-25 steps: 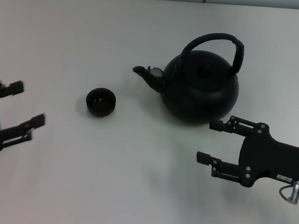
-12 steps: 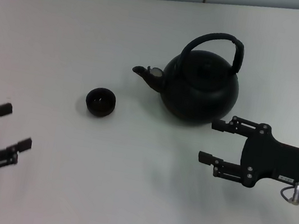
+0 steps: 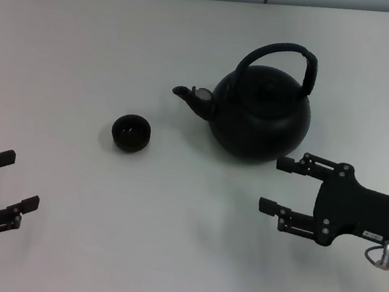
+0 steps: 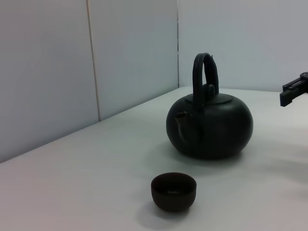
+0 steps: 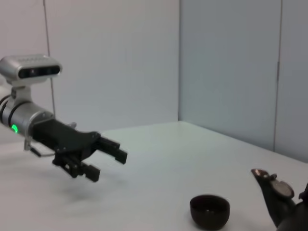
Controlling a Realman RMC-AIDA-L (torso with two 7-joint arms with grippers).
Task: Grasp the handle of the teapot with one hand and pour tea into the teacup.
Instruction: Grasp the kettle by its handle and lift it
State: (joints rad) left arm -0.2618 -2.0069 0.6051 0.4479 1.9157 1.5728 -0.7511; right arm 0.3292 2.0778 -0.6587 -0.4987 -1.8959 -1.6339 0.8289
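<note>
Both claws hover open and empty over the white table (image 3: pixel 162 259). Since the earlier head views the left gripper (image 3: pixel 10 177) has pulled back and down toward the near left corner, now well apart from the teacup (image 3: pixel 131 133), which lies at about 2 o'clock from it. The right gripper (image 3: pixel 276 183) has barely shifted, only a touch lower and rightward; its fingers (image 3: pixel 294 165) point left, the upper one just beside the teapot's base, whether touching I cannot tell.

Nothing on the table has moved. The teapot (image 3: pixel 260 112) stands upright at centre, spout toward the cup, its handle (image 3: pixel 286 55) arching over the lid, ungrasped. From the teapot the cup sits at roughly 8 o'clock, near but apart, upright. The left wrist view shows cup (image 4: pixel 173 191) before pot (image 4: pixel 210 126).
</note>
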